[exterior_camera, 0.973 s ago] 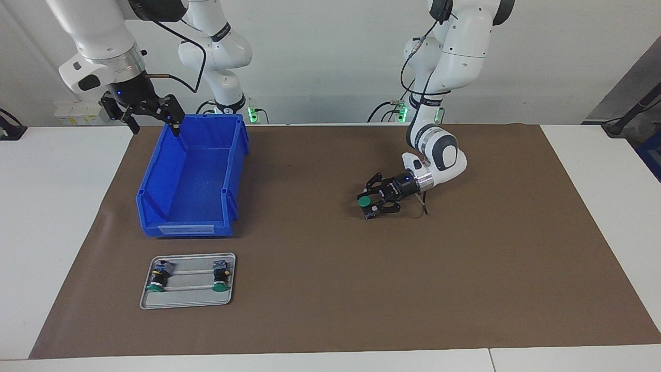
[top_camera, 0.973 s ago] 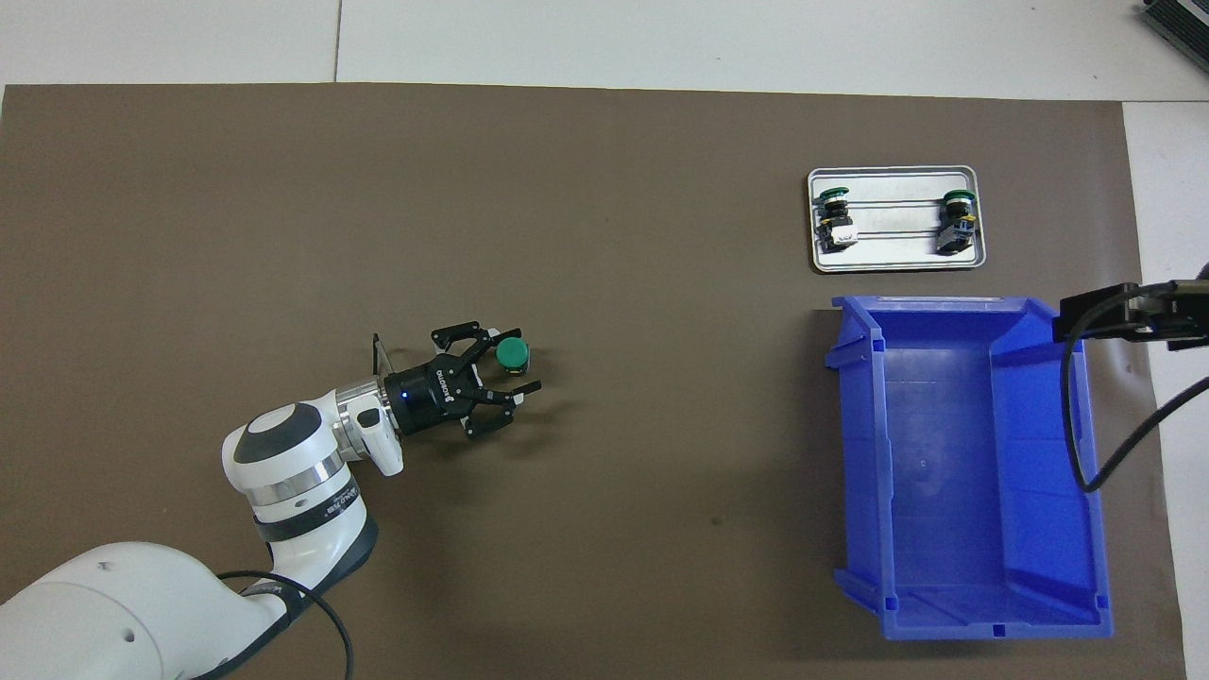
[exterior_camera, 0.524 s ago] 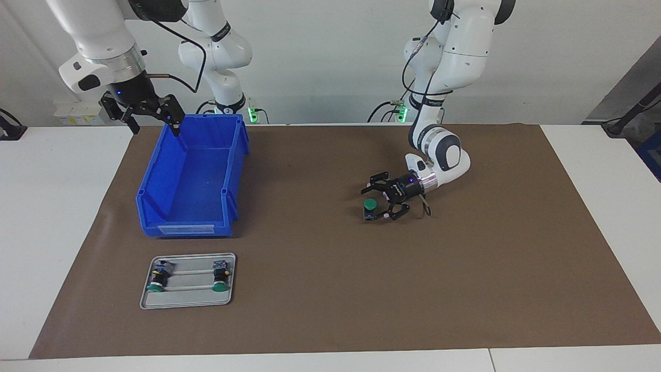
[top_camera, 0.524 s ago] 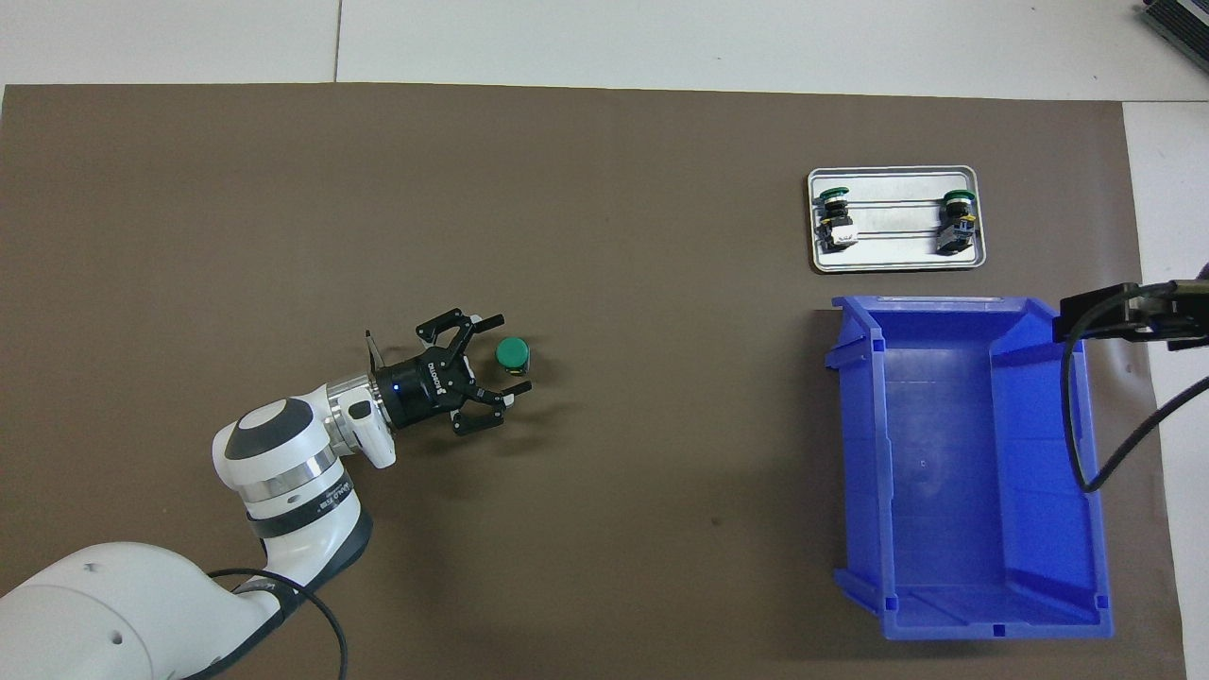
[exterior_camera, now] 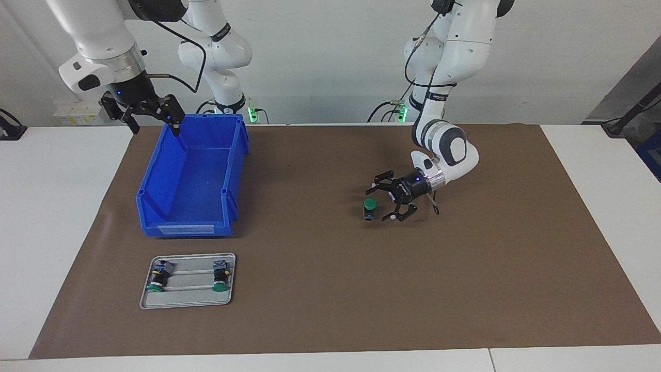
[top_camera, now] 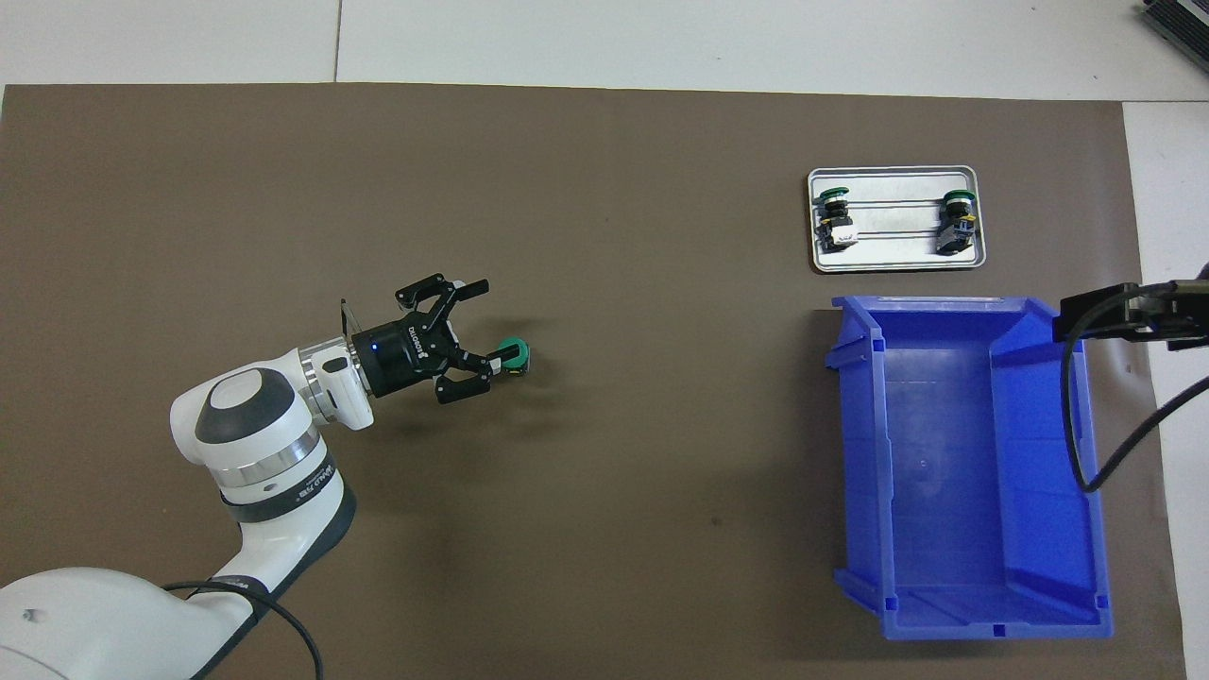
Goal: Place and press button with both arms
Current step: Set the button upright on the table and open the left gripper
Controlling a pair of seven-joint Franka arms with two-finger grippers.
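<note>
Mid-bench, green push-button (exterior_camera: pixel 370 208) stands upright, overhead partly covered by left end effector (exterior_camera: pixel 388 203), fingers spread, holding nothing. Right end effector (exterior_camera: pixel 153 120) spread, waits above blue bin (exterior_camera: pixel 155 170) corner, mostly cut off overhead.

No readable text, labels or numbers anywhere except brand lettering on the robot

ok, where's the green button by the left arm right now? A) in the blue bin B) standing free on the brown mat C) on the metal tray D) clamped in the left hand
B: the green button stands upright on the brown mat, and the left hand is open beside it, not gripping it.
</note>
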